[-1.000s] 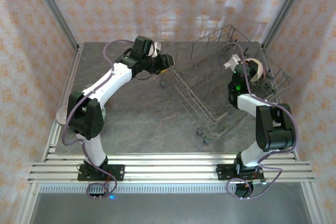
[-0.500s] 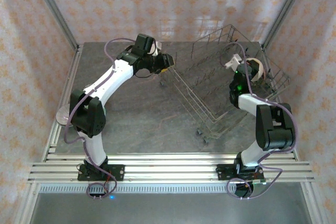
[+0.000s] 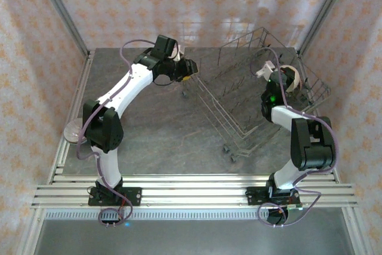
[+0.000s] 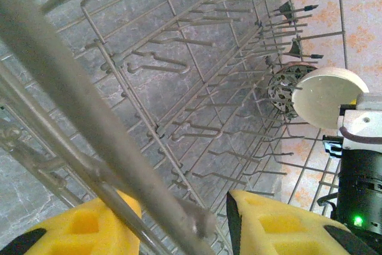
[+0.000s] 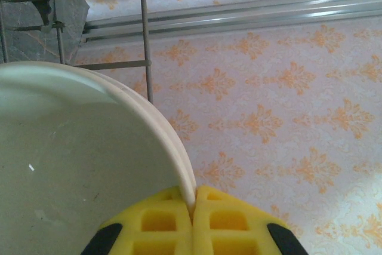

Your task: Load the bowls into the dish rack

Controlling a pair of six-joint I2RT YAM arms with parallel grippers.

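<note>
White ceramic is the material in play: the right gripper (image 5: 194,198) is fully closed on the rim of a white bowl (image 5: 71,165) and holds it at the 3 o'clock wall of the rack (image 3: 250,97). It cannot be told whether the bowl is inside that wall or just outside it. Over the last second this arm, the bowl and the rack show no visible shift. The change is on the left: the arm's elbow swings up toward 12 o'clock and its links straighten, while the left gripper (image 3: 188,67) edges slightly the same way and remains at the rack's 10 o'clock rim. In the left wrist view its yellow fingers (image 4: 280,225) stand part-closed on either side of the rim wire, which suggests a clamp on the rack rather than free jaws. Seen through the tines, a patterned bowl (image 4: 279,91) sits just beside the white one at the far side. The shift therefore reads as the left arm resettling to brace the rack. Seating the white bowl between tines is not yet done.
</note>
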